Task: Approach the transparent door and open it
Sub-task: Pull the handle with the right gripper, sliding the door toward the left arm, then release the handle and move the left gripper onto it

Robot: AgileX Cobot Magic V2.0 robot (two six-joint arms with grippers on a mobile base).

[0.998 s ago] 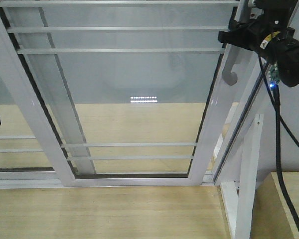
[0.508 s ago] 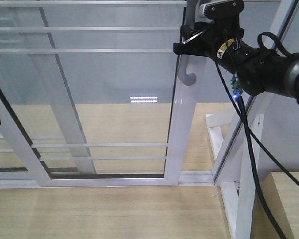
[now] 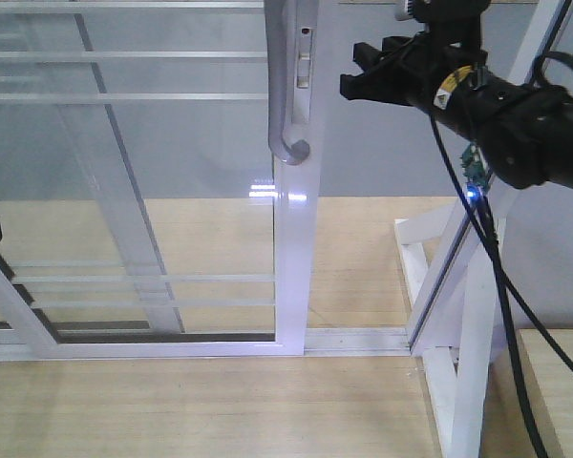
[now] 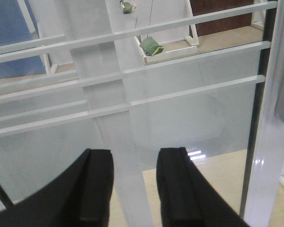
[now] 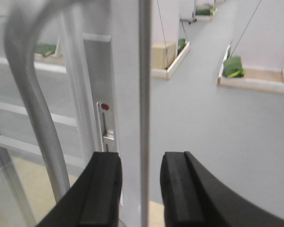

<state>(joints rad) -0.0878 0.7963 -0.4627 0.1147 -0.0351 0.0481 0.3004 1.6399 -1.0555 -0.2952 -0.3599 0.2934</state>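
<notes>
The transparent door (image 3: 172, 191) is a glass panel in a glossy white frame with thin white bars. Its stile (image 3: 294, 248) carries the long grey curved handle (image 3: 282, 95). An open gap lies between the stile and the jamb at right. My right gripper (image 3: 355, 81) is open and empty, just right of the stile at handle height. In the right wrist view the stile edge (image 5: 143, 85) lines up between the open fingers (image 5: 104, 189), with the handle (image 5: 31, 104) to the left. My left gripper (image 4: 135, 161) is open and empty, facing the glass (image 4: 189, 118).
A second white-framed glass panel without a handle (image 3: 105, 153) stands behind the door. The white jamb (image 3: 463, 258) and a white wooden stand (image 3: 463, 382) are at right. A black cable (image 3: 501, 305) hangs from the right arm. The floor track (image 3: 358, 339) runs along the wooden floor.
The door has slid left by about a fifth of the view, widening the gap at the jamb. The right gripper followed it left and now sits just right of the stile.
</notes>
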